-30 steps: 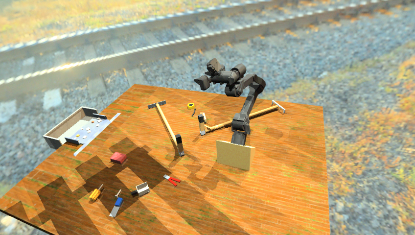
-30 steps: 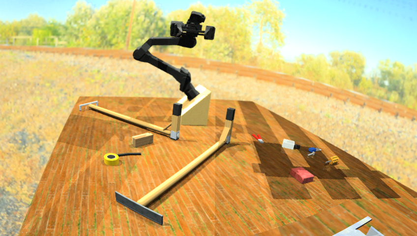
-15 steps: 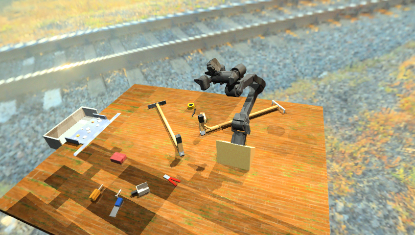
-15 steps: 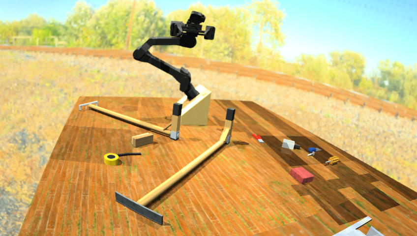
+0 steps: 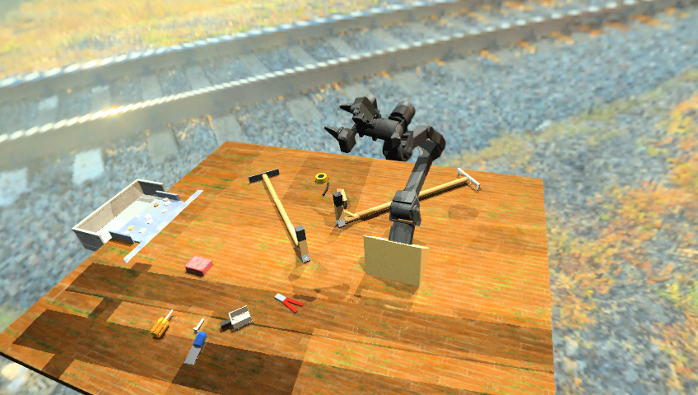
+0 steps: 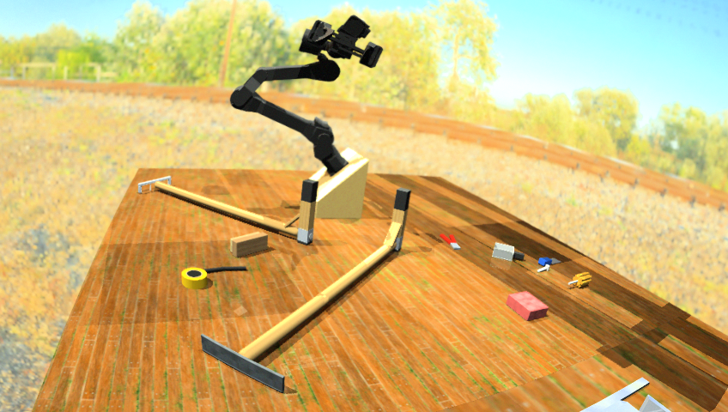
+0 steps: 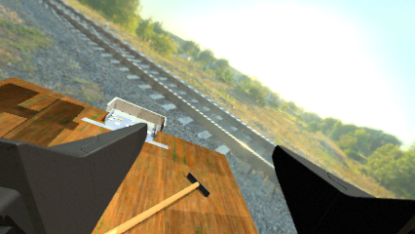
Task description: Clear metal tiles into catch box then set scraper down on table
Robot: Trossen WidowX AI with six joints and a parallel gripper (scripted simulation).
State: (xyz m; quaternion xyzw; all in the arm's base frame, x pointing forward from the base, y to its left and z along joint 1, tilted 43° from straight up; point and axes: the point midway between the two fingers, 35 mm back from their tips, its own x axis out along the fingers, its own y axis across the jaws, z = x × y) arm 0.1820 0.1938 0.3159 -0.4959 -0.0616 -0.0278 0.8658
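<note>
"A railway track was seen beyond the wooden table. Top view, go!"

"The claw was held high, fingers apart, nothing gripped! The long scraper was laid on the table, below and to picture-left."

"The count?"

"One scraper, one fork-headed tool, one steel plate, one catch box; about eight metal tiles, too small to be counted surely!"

"Exterior?"

"The scraper's long axis was slanted from its upright grip, near the arm's mount, out to the dark blade. One arm only: by it, a descent to the grip was presumably needed!"

"Wrist?"

"Blade and handle were seen low between the spread fingers; the grip was out of frame!"
</note>
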